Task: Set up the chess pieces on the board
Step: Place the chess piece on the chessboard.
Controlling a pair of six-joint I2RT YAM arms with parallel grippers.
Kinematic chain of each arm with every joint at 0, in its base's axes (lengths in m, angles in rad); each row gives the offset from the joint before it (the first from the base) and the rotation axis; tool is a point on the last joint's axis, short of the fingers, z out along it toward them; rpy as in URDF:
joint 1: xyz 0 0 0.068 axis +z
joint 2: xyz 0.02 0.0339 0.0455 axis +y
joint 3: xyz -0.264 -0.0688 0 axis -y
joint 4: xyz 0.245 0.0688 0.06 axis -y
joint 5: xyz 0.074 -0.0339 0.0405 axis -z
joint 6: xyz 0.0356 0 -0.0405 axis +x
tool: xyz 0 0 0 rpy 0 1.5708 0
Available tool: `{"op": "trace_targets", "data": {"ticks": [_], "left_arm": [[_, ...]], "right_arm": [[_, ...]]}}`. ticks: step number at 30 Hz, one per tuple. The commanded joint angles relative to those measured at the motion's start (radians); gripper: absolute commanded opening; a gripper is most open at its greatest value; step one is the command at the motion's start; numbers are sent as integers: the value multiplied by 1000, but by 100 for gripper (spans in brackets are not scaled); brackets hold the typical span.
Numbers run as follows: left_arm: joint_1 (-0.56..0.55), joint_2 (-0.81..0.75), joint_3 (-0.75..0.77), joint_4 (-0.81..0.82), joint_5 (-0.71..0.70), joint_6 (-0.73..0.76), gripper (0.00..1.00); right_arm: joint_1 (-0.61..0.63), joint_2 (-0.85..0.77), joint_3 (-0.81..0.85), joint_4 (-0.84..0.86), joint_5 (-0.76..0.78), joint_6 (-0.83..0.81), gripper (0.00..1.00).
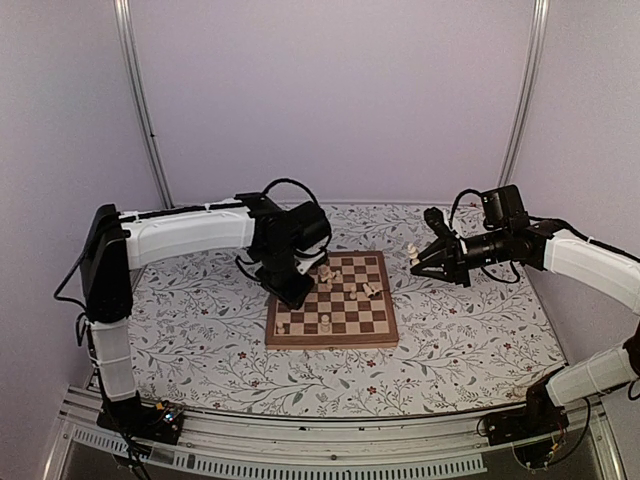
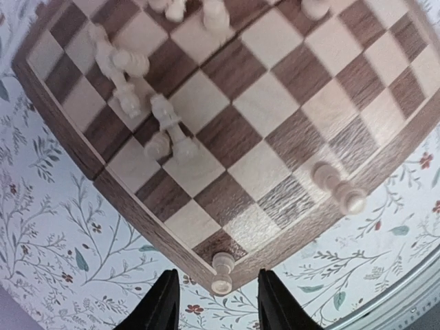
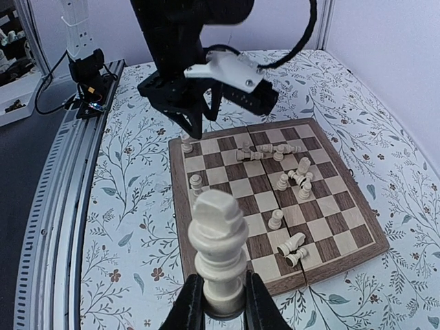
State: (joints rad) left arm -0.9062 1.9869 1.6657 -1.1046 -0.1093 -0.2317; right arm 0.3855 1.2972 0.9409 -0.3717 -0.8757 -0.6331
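Left claw (image 2: 217,292) hangs partly open over the near-left corner of the board (image 2: 275,144). Its fingers are in the air, higher than a small chess piece (image 2: 221,273) standing on the corner square, with nothing gripped. To finish cleanly, I judge it should stay high so neither finger clips that piece. Farther in, several chess pieces (image 3: 294,242) lie toppled mid-board. Beyond the board's far-right corner, above the floral desk (image 1: 200,330), the right claw (image 3: 221,299) is clamped on the base of a tall piece (image 3: 217,240), held upright. It should descend vertically onto a free edge square, clear of the fallen ones.
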Motion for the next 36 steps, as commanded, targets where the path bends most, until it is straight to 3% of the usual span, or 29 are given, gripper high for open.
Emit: {"op": "trace_targets", "data": {"ticks": [1,7,12,23,36], "left_arm": [[-37,-200,36,223,-30,30,43],[-80,-353,-116,689,94,47,47],[-104,-360,-198,962,142,4,51],[-106,-198,-84,985,341,-53,52],[-119,-106,-3,933,460,-49,48]], "right_arm": [[-5,6,-6,16,-60,-4,9],[17,44,32,16,-122,40,9],[70,72,49,4,-95,40,9],[83,72,54,-10,-110,42,9],[83,74,55,-6,-96,39,9]]}}
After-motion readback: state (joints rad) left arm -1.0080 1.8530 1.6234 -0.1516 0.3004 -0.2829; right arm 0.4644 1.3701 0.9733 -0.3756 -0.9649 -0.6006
